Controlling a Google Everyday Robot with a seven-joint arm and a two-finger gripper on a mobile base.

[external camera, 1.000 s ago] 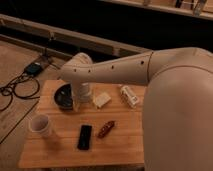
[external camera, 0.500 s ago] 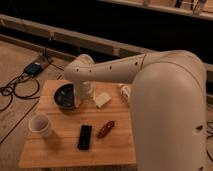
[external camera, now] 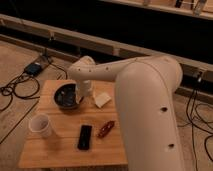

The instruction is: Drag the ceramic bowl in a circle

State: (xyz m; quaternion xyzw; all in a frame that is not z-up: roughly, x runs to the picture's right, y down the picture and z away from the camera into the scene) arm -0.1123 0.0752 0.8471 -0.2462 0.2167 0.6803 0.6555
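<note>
The ceramic bowl (external camera: 67, 96) is round, dark and glossy, and sits on the far left part of the small wooden table (external camera: 62, 145). My white arm reaches from the right across the table. The gripper (external camera: 83, 96) hangs down at the bowl's right rim, still above it and not yet touching. A white cup (external camera: 40, 125) stands near the table's front left, apart from the bowl.
A pale sponge-like block (external camera: 102, 99) lies right of the bowl. A black phone-like bar (external camera: 84, 136) and a red snack packet (external camera: 105, 129) lie in the middle front. Cables and a power box (external camera: 35, 68) lie on the floor to the left.
The arm has swung left and forward, covering the table's right side. The bowl has stayed in place with the gripper above its rim.
</note>
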